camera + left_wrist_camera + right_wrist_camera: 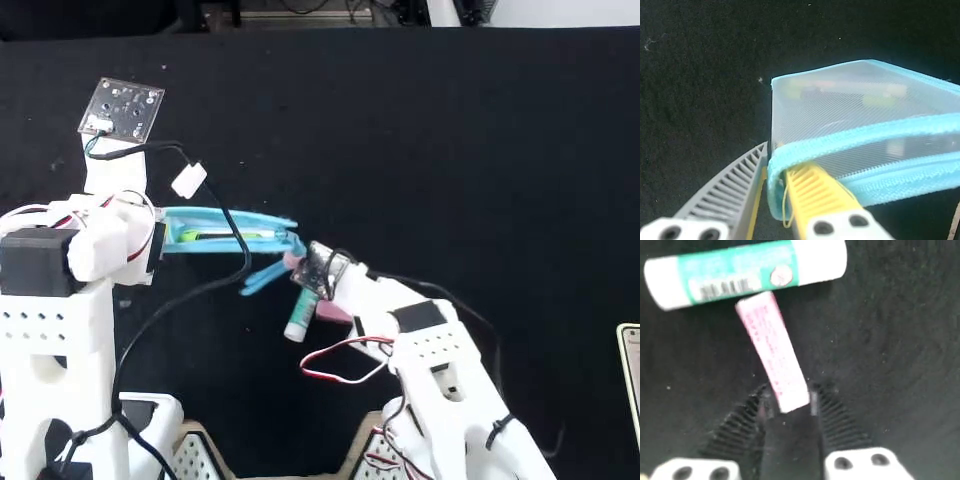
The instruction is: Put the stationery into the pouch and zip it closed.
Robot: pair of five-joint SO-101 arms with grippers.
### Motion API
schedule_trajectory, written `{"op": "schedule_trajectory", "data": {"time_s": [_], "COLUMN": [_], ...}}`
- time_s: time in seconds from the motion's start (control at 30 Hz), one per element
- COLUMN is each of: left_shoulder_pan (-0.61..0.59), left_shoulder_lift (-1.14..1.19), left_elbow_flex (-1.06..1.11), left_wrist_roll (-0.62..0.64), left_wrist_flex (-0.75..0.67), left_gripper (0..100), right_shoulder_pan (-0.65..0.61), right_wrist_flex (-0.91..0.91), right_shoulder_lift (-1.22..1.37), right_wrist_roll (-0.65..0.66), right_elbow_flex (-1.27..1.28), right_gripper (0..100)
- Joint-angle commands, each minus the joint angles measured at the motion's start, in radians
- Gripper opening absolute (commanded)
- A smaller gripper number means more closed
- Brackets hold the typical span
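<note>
Nearest, the right tool is clenched on a pink stick (perhaps an eraser) whose far end touches the glue stick lying on the black surface. At the other arm, the left tool pinches the pouch by its zip edge, and a few items show dimly through the mesh.

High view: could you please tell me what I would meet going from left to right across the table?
left arm → pouch → glue stick → right arm
</note>
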Motion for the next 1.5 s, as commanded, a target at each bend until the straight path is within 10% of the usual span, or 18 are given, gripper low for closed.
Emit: {"op": "schedule_trajectory", "data": {"time_s": [0.0, 0.5, 0.7, 1.03, 1.47], "left_shoulder_pan": [0.004, 0.004, 0.004, 0.004, 0.004], "left_shoulder_lift": [-0.014, -0.014, -0.014, -0.014, -0.014], "left_elbow_flex": [-0.002, -0.002, -0.002, -0.002, -0.002], "left_wrist_roll": [0.006, 0.005, 0.008, 0.008, 0.008], "left_wrist_flex": [-0.011, -0.011, -0.011, -0.008, -0.005], "left_gripper": [3, 3, 3, 3, 3], "right_shoulder_pan": [0.072, 0.58, 0.555, 0.278, 0.358], "right_wrist_flex": [0.008, 0.269, 0.278, 0.35, 0.348], "right_shoulder_lift": [0.004, 0.013, 0.012, 0.056, 0.679], "right_wrist_roll": [0.041, -0.046, -0.209, -0.273, -0.195], "right_elbow_flex": [-0.021, -0.22, -0.26, -0.443, -0.748], "right_gripper": [0.8, 2.1, 21.3, 18.8, 18.7]}}
